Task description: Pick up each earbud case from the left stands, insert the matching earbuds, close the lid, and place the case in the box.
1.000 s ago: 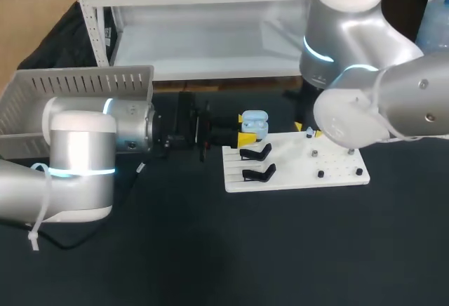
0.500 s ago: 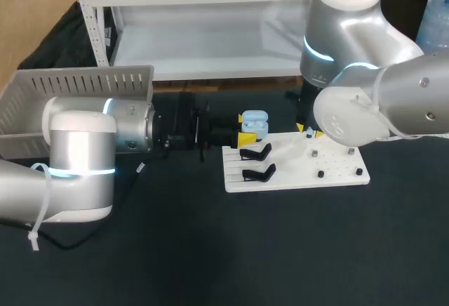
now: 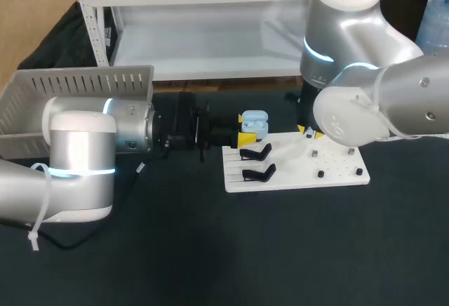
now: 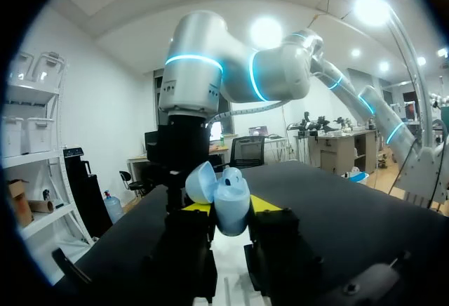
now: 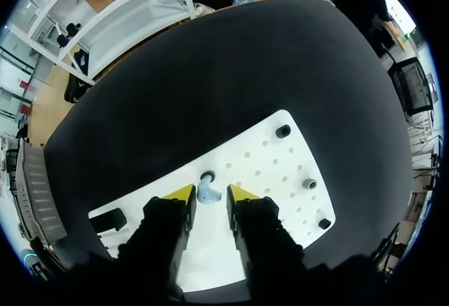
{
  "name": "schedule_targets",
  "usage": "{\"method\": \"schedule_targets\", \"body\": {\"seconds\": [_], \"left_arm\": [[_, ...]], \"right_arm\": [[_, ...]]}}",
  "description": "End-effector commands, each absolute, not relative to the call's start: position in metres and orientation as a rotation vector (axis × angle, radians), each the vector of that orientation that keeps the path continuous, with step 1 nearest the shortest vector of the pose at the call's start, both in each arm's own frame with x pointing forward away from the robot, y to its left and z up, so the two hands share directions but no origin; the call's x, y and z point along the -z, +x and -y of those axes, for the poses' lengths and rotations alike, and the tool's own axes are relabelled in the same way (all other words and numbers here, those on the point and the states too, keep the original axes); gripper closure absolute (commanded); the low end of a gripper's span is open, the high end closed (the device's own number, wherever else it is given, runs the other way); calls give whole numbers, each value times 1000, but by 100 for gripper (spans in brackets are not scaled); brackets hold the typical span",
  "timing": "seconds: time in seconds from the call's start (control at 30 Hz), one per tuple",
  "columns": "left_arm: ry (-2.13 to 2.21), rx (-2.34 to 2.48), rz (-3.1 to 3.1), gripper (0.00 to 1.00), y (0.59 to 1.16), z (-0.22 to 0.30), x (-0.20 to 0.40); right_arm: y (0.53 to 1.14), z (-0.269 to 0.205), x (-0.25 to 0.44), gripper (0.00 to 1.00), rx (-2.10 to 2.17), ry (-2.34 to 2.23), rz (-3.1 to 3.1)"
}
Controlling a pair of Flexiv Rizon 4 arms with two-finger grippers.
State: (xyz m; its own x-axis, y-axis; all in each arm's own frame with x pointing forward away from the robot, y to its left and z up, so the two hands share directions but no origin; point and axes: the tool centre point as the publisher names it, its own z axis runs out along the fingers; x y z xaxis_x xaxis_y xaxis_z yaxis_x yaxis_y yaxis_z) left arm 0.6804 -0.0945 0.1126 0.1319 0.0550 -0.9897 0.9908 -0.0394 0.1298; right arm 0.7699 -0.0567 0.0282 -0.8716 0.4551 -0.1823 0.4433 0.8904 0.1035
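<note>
Overhead, the L arm [image 3: 84, 151] enters at 9 o'clock and lies level over the black table [image 3: 210, 250]. The L gripper [image 3: 247, 137] is clamped on a pale blue earbud case [image 3: 254, 123], held above the table just off the 11 o'clock corner of the white pegboard [image 3: 295, 180], lid up.

L wrist view: both yellow-tipped fingers [image 4: 196, 206] press the earbud case [image 4: 230, 215] from opposite sides. Its lid [image 4: 200, 183] is hinged open and tilted to one side.

Two black stands [image 3: 256, 153] sit at the pegboard's 9 o'clock end, one nearer the camera than the other.

The R arm [image 3: 365, 88] enters at 3 o'clock. The R gripper [image 3: 309, 132] points down over the pegboard's 12 o'clock edge.

R wrist view: the R gripper [image 5: 209, 194] has its fingers closed on a pale blue earbud [image 5: 208, 194] that rests on the pegboard [image 5: 266, 173] by a small dark peg [image 5: 207, 177]. A fingertip presses on each side of the earbud, i.e. a grip.

Three more dark pegs [image 5: 309, 183] stand well apart from the R gripper, toward the pegboard's other end. One black stand [image 5: 109, 220] shows beside the R gripper.

A grey slatted box [image 3: 42, 102] sits at the table's 10 o'clock, behind the L arm.
</note>
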Motion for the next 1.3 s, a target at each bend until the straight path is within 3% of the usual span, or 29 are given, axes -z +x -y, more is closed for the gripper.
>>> {"method": "schedule_targets", "body": {"seconds": [0.03,0.1,0.23,0.87,1.3], "left_arm": [[1335,1108,-1135,100,680,95,-112],[1335,1108,-1135,100,680,95,-112],[1335,1108,-1135,100,680,95,-112],[1335,1108,-1135,100,680,95,-112],[1335,1108,-1135,100,680,95,-112]], "right_arm": [[770,56,-28,75,-83,687,-2855],[770,55,-29,77,-82,685,-2855],[769,55,-29,100,-79,683,-2857],[761,58,-53,100,-102,682,-2833],[731,69,-130,100,-244,790,-2837]]}}
